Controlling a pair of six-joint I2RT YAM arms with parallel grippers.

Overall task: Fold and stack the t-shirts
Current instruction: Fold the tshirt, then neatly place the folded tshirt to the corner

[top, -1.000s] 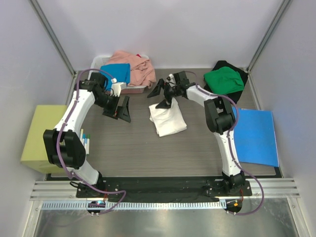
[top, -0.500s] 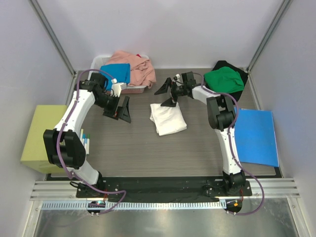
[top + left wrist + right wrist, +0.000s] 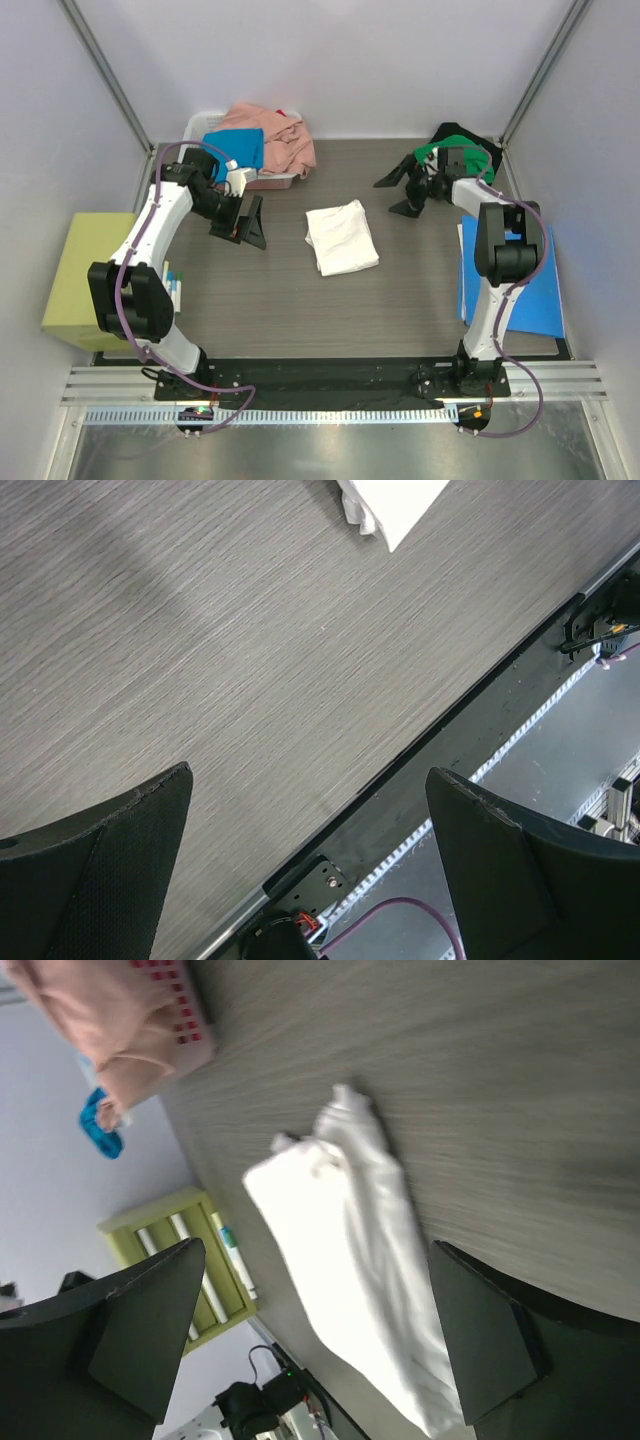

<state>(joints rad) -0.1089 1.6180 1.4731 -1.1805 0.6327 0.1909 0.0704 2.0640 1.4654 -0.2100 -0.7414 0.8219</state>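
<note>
Both end effectors, left (image 3: pixel 240 222) and right (image 3: pixel 402 192), hang released and empty. One white t-shirt (image 3: pixel 341 237) lies folded mid-tabletop. The right hovers beside the green t-shirt (image 3: pixel 480 158) and should pinch only that layer, not the black t-shirt (image 3: pixel 452 130) beneath.

the widest open stretch of table (image 3: pixel 300 310) runs from the folded white t-shirt (image 3: pixel 342 237) to the near edge. narrower lanes lie between that shirt and the left gripper (image 3: pixel 243 222), and between it and the right gripper (image 3: pixel 400 192). the heaped basket (image 3: pixel 196 124) blocks the far left corner, the green t-shirt (image 3: pixel 428 157) the far right. the blue folder (image 3: pixel 520 290) covers the right edge.
</note>
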